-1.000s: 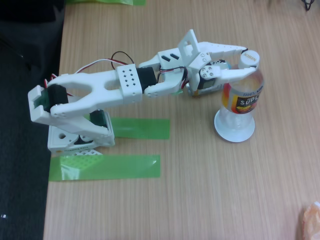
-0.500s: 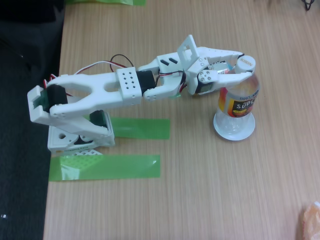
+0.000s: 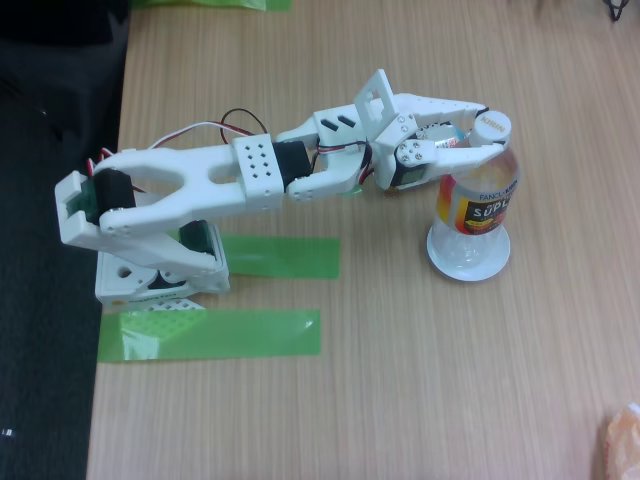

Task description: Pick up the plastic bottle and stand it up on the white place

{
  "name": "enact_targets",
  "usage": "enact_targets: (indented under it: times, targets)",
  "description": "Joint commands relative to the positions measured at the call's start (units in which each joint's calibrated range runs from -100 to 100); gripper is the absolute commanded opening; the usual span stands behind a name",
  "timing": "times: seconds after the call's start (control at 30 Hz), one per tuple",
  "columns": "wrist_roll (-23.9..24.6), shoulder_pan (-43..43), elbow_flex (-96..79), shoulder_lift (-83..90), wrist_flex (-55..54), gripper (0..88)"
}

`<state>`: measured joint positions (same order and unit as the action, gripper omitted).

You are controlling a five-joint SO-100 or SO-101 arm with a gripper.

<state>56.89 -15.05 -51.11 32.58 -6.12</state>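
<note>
The plastic bottle [image 3: 479, 205] stands upright on the white place [image 3: 469, 260], a small round dish at the right of the fixed view, its base inside the dish's rim. Its white cap [image 3: 493, 125] points up toward the camera, and the red, orange and yellow label faces forward. The hand [image 3: 487, 130] closes around the bottle's neck just under the cap, one finger [image 3: 452, 105] behind it and the other in front, both touching it. The white arm [image 3: 210, 180] reaches in from its base at the left. Two green tape strips [image 3: 210, 334] lie on the wooden surface [image 3: 400, 380] near that base.
</note>
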Motion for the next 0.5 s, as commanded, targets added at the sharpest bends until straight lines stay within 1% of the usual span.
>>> enact_targets:
  times: [0.0, 0.2, 0.47]
  targets:
    - [-0.24, 0.09, 0.63, 0.81, -0.66, 1.3]
    - [-0.24, 0.09, 0.54, 0.81, -0.66, 2.3]
    - [-0.24, 0.09, -0.09, 0.39, -0.66, 21.8]
